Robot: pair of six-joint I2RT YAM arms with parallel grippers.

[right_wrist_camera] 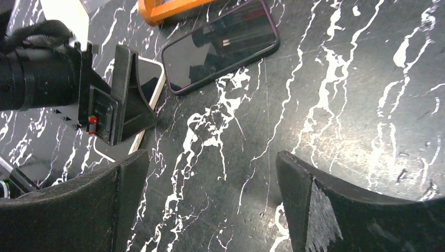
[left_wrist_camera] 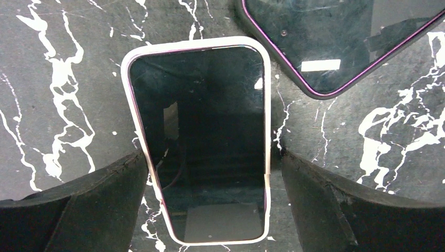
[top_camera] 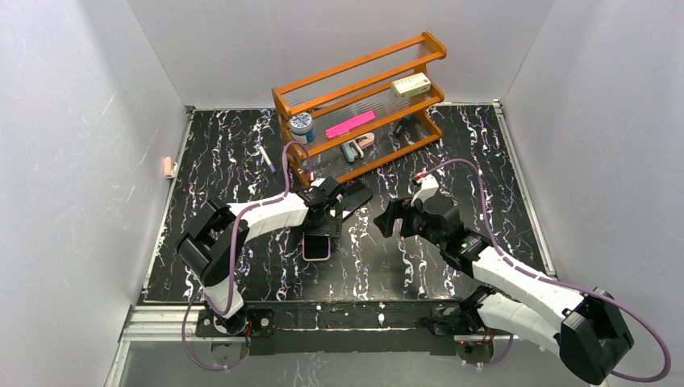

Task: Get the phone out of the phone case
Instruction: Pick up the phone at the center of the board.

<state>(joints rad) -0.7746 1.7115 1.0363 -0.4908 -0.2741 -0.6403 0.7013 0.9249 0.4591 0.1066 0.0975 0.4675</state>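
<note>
Grippers number two, and both stand spread wide, gripping nothing. The left gripper hangs low over the black marble-patterned table top with white veins. Its two dark fingers flank the near half of the one white-rimmed phone case, which lies flat. A dark glossy phone with a thin purple edge appears to sit inside that rim, though the reflections make it hard to be sure. The right gripper hovers over bare table to the right of the case.

Just beyond the case lies a second dark, purple-edged phone. It is flat in a dark case of its own, close to the white-rimmed case's far corner but apart from it. It bears one small white rectangular reflection of light.

Farther back stands one orange wooden rack of three shelves. It holds a round blue-and-white tub, a flat pink bar and a cream box — its print is too small to read.
</note>
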